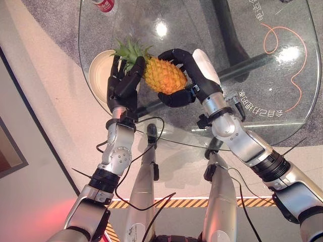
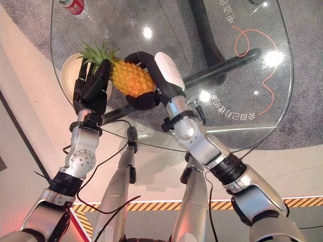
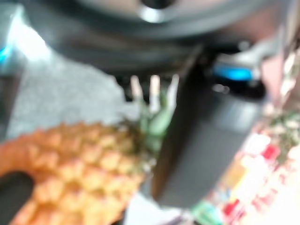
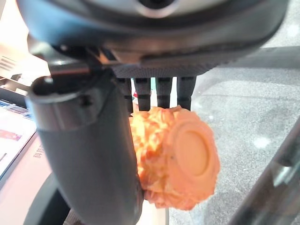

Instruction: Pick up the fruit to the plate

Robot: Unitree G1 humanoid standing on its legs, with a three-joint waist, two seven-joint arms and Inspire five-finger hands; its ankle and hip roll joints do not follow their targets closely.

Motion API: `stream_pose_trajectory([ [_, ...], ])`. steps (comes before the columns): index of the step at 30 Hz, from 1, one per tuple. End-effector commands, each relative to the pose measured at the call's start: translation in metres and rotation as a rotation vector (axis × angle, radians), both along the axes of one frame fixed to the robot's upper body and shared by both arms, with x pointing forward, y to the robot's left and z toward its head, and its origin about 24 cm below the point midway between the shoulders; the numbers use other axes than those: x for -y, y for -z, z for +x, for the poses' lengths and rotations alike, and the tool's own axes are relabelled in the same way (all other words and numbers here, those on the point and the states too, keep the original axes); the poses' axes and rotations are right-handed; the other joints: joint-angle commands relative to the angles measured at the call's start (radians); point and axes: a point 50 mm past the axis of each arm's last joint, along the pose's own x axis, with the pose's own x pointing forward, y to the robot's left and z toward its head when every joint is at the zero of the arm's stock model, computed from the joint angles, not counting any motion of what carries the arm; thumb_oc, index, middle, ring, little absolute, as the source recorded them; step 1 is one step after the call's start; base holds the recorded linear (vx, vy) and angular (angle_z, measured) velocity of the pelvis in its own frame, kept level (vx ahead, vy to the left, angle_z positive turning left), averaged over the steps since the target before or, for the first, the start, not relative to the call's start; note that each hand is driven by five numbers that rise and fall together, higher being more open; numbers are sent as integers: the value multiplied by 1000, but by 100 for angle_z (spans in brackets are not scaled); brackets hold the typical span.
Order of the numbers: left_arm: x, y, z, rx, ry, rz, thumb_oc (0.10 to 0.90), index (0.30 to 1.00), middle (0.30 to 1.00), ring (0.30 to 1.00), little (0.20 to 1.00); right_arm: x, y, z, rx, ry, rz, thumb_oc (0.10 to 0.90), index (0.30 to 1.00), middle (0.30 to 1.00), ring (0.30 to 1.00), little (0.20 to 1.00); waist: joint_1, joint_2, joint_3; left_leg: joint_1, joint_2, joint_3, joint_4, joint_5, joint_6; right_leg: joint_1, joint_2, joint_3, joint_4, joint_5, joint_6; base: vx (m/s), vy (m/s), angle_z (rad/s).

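left eye view: the pineapple (image 1: 162, 75) sits in the upper middle of the frame above the glass table (image 1: 262, 60), clasped by the right hand (image 1: 189, 75) with fingers over it and thumb under. the left hand (image 1: 122, 83) has its fingers raised against the leafy end, over the plate (image 1: 98, 70) at left; a bottle (image 1: 103, 5) is cut off at the top.

left wrist view: blurred; fruit at lower left, leaves at centre; that hand's grip i cannot tell.

right wrist view: fingers curled round the fruit's flat base end.
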Motion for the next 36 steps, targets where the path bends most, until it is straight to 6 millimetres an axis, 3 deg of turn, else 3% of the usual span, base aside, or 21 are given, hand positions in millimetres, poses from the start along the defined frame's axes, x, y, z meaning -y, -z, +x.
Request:
stream_pose_trajectory([
  [1, 22, -57, -11, 264, 59, 41, 800, 900, 900, 900, 900, -49, -74, -65, 371, -394, 62, 100, 300, 300, 300, 200, 11, 14, -14, 34, 46, -13, 43, -40, -41, 77, -16, -38, -147, 152, 56, 0, 0, 0],
  [9, 25, -60, -11, 308, 105, 41, 800, 900, 900, 900, 900, -54, -74, -68, 359, -434, 34, 100, 300, 300, 300, 200, 12, 13, -14, 28, 48, -14, 51, -40, -43, 76, -18, -39, -144, 151, 56, 0, 0, 0],
  [10, 27, -62, -13, 344, 130, 50, 630, 754, 754, 754, 730, -55, -74, -68, 355, -442, 26, 100, 300, 300, 300, 200, 12, 13, -14, 27, 47, -16, 53, -41, -42, 75, -19, -39, -143, 151, 56, 0, 0, 0],
  [12, 27, -65, -15, 393, 150, 57, 100, 300, 300, 300, 200, -55, -73, -69, 353, -451, 20, 100, 300, 300, 300, 200, 13, 14, -14, 28, 47, -16, 52, -41, -43, 76, -20, -40, -144, 152, 55, 0, 0, 0],
  [16, 29, -69, -20, 489, 197, 71, 100, 300, 300, 300, 200, -55, -70, -70, 352, -464, 10, 100, 300, 300, 300, 200, 10, 13, -14, 27, 47, -15, 54, -43, -43, 72, -17, -37, -142, 153, 54, 0, 0, 0],
  [36, 25, -74, -19, 569, 225, 96, 100, 300, 300, 300, 200, -53, -72, -71, 366, -473, 8, 100, 300, 300, 300, 200, 3, 5, -14, 28, 49, -17, 54, -48, -41, 71, -15, -29, -149, 156, 55, 0, 0, 0],
])
